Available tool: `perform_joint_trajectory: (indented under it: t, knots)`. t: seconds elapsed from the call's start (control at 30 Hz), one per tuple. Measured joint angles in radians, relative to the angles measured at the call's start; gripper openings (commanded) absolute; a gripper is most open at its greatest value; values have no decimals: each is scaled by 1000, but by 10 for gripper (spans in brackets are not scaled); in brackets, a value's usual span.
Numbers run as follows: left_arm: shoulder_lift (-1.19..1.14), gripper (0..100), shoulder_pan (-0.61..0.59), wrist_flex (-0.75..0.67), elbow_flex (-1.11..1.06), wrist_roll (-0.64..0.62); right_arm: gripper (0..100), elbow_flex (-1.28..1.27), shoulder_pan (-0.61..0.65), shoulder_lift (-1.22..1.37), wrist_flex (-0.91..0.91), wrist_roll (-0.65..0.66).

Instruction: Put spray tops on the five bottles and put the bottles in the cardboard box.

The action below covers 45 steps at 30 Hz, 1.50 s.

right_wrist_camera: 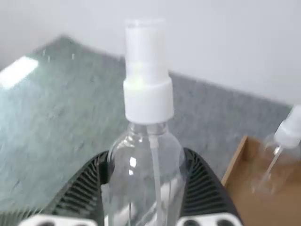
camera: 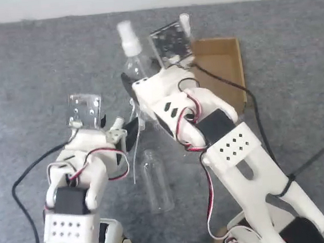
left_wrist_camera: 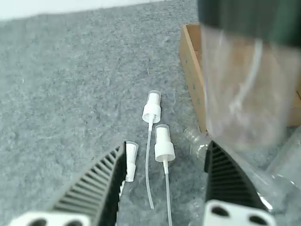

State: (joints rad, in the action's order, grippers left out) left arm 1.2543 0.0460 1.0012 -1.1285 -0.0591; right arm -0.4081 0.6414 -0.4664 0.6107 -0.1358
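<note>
Gripping a capped bottle (camera: 133, 58) at upper centre, right gripper (camera: 138, 80) beside the cardboard box (camera: 228, 63).
High view: box partly hidden behind that gripper; an uncapped bottle (camera: 156, 182) lies at lower centre. Left wrist view: left gripper (left_wrist_camera: 165, 157) jaws apart over three spray tops (left_wrist_camera: 164, 143); the blurred held bottle blocks the box. Right wrist view: jaws clamped on the capped bottle; a second capped bottle (right_wrist_camera: 282, 141) sits in the box, cut off.

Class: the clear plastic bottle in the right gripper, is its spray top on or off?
On. A white spray top caps the neck of the clear plastic bottle in the right gripper, its tube running down inside.
</note>
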Motion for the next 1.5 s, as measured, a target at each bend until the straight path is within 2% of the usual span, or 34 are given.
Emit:
perform_joint_trajectory:
  t: [0.13,0.3,0.43,0.57,0.8,1.37,1.5]
  knots:
    - [180,258,2,75,0,0,6,-66,-25,2,-89,0]
    - [325,336,78,91,-31,2,6,-71,-15,2,-117,0]
    - [331,337,98,87,-57,2,6,-71,28,2,-117,0]
    - [327,337,77,23,-107,2,6,-87,41,0,-100,0]
    - [339,337,37,-21,-129,2,6,-89,75,-114,35,0]
    - [342,329,35,-21,-146,11,6,-87,71,-236,169,0]
    - [338,303,31,-17,-149,11,6,-87,-6,-236,155,31]
